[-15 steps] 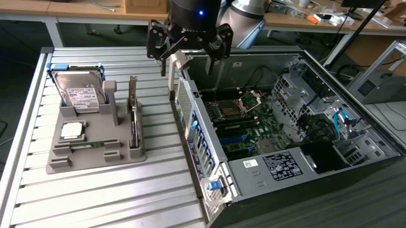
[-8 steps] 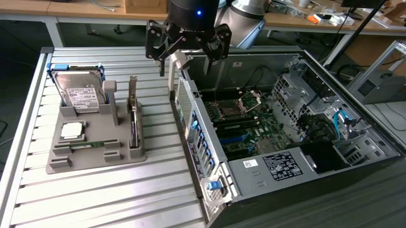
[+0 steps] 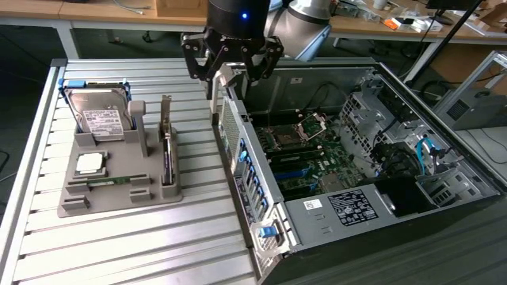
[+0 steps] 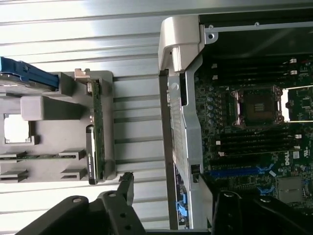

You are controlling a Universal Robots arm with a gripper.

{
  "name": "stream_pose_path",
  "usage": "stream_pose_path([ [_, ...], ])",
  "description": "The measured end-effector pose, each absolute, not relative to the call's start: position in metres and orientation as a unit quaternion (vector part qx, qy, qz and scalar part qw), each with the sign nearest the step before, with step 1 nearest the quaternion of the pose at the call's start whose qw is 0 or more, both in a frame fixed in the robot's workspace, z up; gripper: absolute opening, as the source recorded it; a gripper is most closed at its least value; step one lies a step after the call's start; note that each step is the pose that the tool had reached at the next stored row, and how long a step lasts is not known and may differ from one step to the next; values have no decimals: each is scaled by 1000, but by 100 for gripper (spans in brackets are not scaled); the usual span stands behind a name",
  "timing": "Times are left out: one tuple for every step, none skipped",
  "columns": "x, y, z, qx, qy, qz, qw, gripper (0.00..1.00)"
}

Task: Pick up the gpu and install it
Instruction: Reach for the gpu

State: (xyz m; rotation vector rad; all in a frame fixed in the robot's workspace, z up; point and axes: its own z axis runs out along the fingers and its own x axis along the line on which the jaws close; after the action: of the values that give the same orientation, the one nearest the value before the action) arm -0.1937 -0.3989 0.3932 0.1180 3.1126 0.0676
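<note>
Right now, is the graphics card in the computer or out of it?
Out. The gpu stands on edge in the grey holder on the table, beside the computer case.

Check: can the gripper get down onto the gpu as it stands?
Probably yes: the gpu stands upright in the gray holder, top edge bare; the gripper hangs to one side, above the case wall.

Bright, even light; soft shadows

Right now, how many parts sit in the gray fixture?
4: hard drive at the back, CPU before it, memory stick nearer, gpu upright on the case side. None looks hidden.
</note>
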Motion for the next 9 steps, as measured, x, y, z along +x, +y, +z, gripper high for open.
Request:
stream_pose_path([
  [-195, -399, 393, 38, 999, 22, 13, 66],
  [-196, -399, 393, 38, 999, 22, 13, 60],
  [-197, -399, 393, 38, 999, 22, 13, 54],
  [-198, -399, 393, 38, 999, 22, 13, 48],
  [-200, -399, 393, 38, 999, 22, 13, 48],
  [-202, -399, 393, 38, 999, 22, 13, 42],
  [-204, -399, 393, 38, 999, 22, 13, 42],
  [-206, -399, 393, 38, 999, 22, 13, 42],
  [-208, -399, 393, 38, 999, 22, 13, 36],
])
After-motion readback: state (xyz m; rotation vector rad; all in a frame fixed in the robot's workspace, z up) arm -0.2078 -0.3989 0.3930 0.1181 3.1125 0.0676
